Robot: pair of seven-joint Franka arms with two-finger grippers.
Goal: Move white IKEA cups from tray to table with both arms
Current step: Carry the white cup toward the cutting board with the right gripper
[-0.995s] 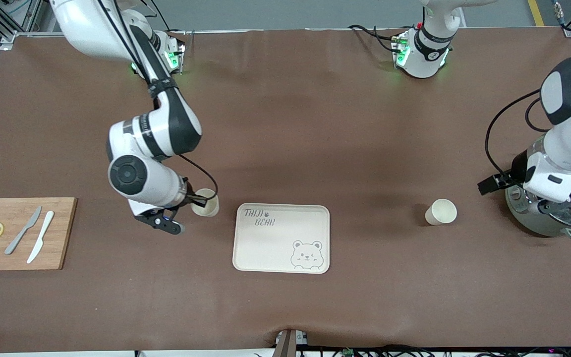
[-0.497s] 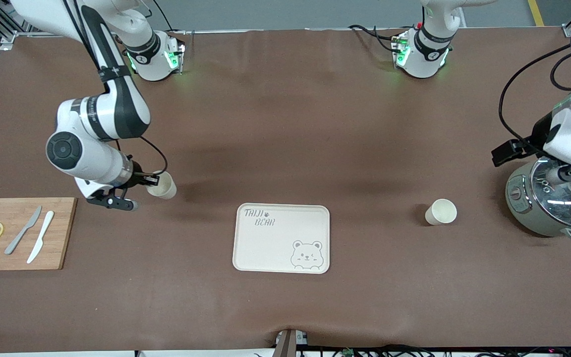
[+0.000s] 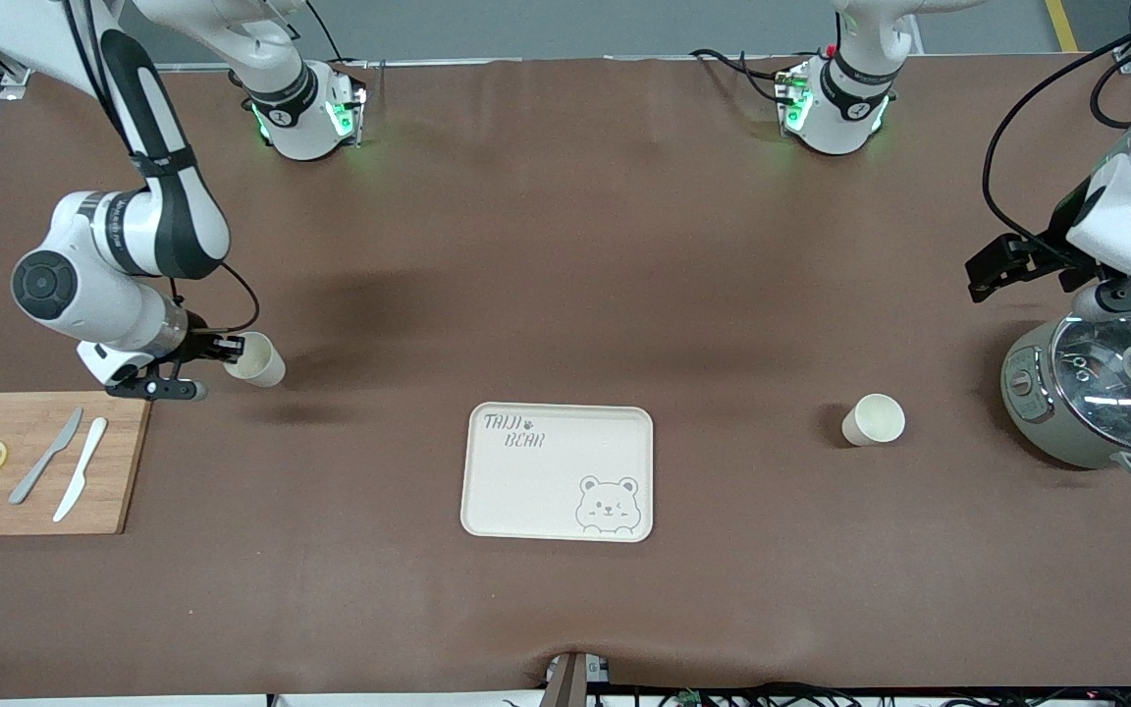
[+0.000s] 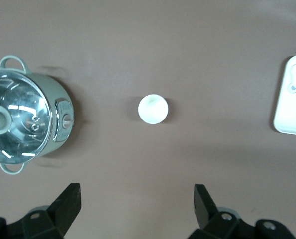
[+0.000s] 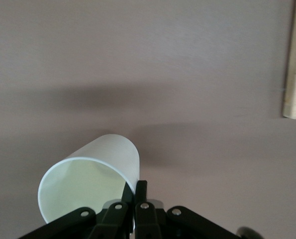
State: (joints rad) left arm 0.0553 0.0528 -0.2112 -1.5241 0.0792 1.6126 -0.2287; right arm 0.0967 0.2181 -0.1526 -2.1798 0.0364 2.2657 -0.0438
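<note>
My right gripper is shut on the rim of one white cup and holds it above the table beside the wooden board; in the right wrist view the cup hangs from the closed fingers. The second white cup stands upright on the table between the bear-printed tray and the pot; it also shows in the left wrist view. My left gripper is up over the pot, open and empty, its fingers wide apart.
A grey-green pot with a glass lid stands at the left arm's end. A wooden cutting board with two knives and lemon slices lies at the right arm's end.
My right gripper has carried its cup away from the tray toward the cutting board's end. My left gripper has risen from the pot lid and moved toward the bases.
</note>
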